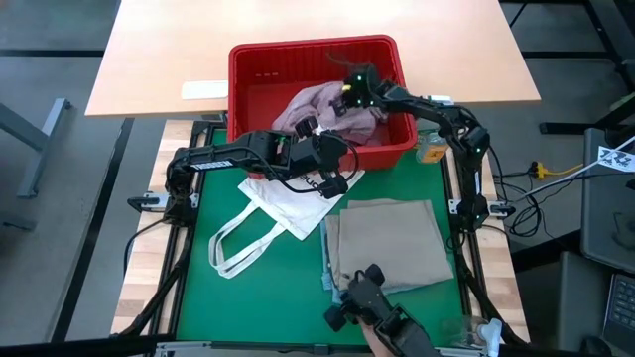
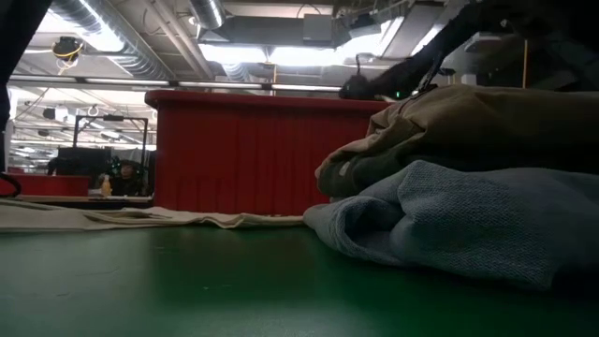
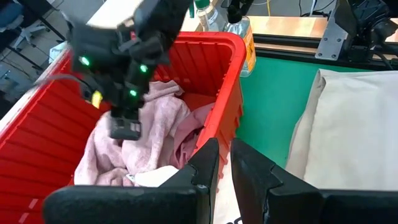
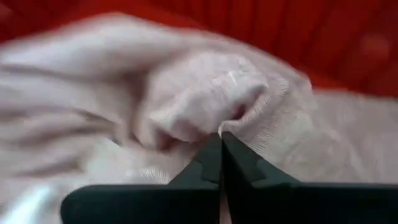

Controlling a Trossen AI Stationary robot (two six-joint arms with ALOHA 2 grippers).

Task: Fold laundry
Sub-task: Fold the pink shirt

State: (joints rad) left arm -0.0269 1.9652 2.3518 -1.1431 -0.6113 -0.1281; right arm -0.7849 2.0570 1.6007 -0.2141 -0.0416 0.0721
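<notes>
Green mat over a wood bench, tan tabletop behind it, open workshop with ceiling strip lights beyond.

Red basket at the mat's far edge: rigid plastic, ribbed walls, rectangular. Pink garment lies inside it, a soft fuzzy knit, bunched in a lump with no clear long axis.

Right gripper is down in the basket, fingers pinched together on a fold of the pink garment; the knit bulges up just ahead of the tips and spreads to both sides of them.

Left gripper hovers at the basket's near wall, fingers nearly together with a thin gap, nothing between them. The pink garment and a small white piece sit just ahead of it inside the basket; the mat is off to its side.

White tote lies flat under and behind the left gripper, loop handles trailing toward the mat's near left.

Beige garment is folded into a flat rectangle, well back from both grippers, long axis running left to right. It rests on a folded light blue piece of coarser knit; the blue edge pokes out on the side toward the tote.
</notes>
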